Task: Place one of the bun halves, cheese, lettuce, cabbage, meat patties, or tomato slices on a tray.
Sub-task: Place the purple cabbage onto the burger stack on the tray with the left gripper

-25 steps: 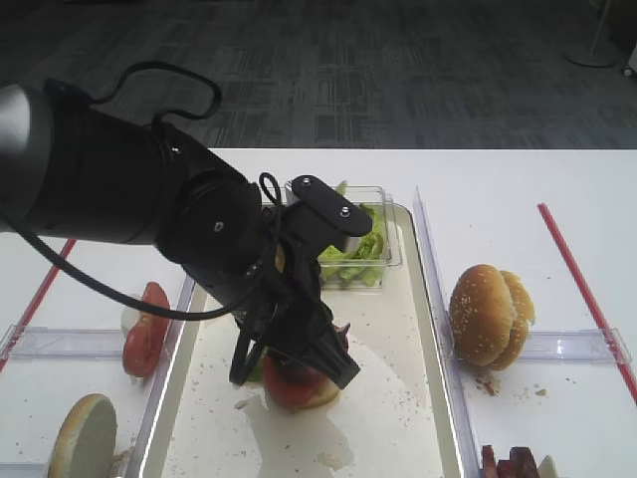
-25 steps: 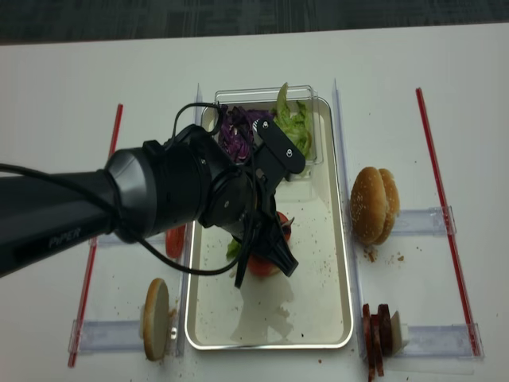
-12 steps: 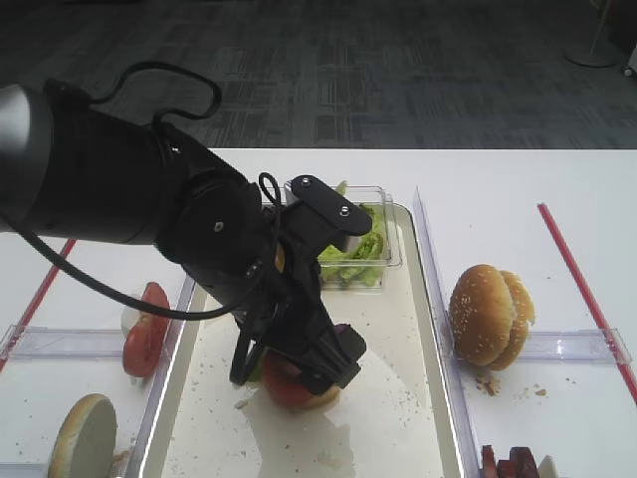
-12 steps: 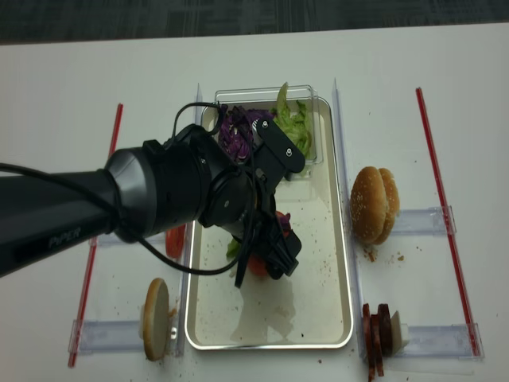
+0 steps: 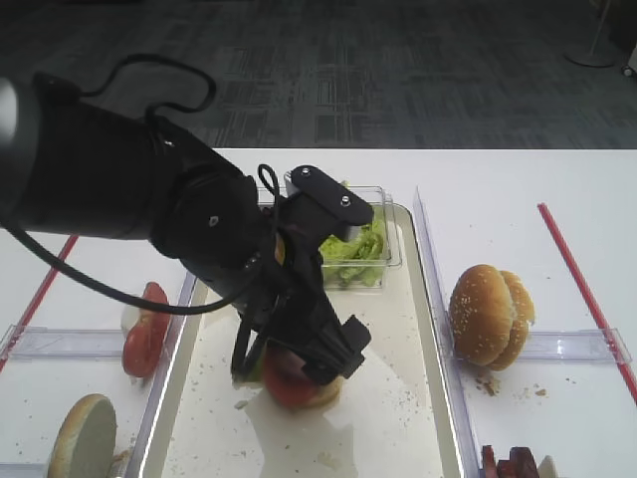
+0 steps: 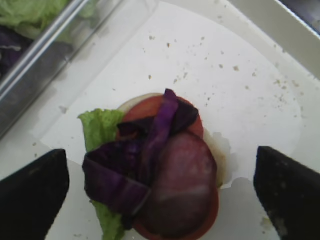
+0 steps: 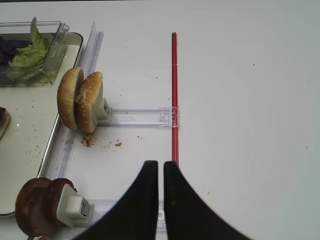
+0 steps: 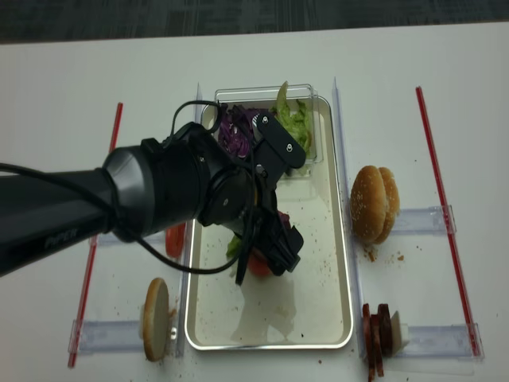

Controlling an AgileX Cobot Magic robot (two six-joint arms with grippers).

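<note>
On the far left of the table we note a lone bun half (image 8: pixel 154 318) standing on edge in a clear holder, and beyond it the tomato slices (image 5: pixel 145 331) upright in a second holder, just outside the tray's left rim. The overhead view shows both; neither wrist view does.

The tray (image 8: pixel 334 239) lies at centre. The left gripper (image 6: pixel 160 200) hangs over a stack on its floor, and in both exterior views the arm hides most of that stack. Only the left wrist view lays it open — the cabbage (image 6: pixel 135 160) is draped across a pinkish meat patty (image 6: pixel 182 187) on a tomato slice (image 6: pixel 192 127), with lettuce (image 6: pixel 102 131) jutting out to the left. The two fingertips (image 6: pixel 32 192) stand wide apart at the frame edges, clear of the food, holding nothing.

At the tray's far end sits a clear tub (image 8: pixel 312 95) of purple shreds and green leaf.

Right of the tray, the bun halves (image 7: pixel 80 99) stand on edge in a holder, with the meat patties (image 7: pixel 40 207) nearer — the right wrist view shows them best. The right gripper (image 7: pixel 161 172) appears only in that view, fingers pressed together, empty, above bare table beside a red strip (image 7: pixel 174 95).
</note>
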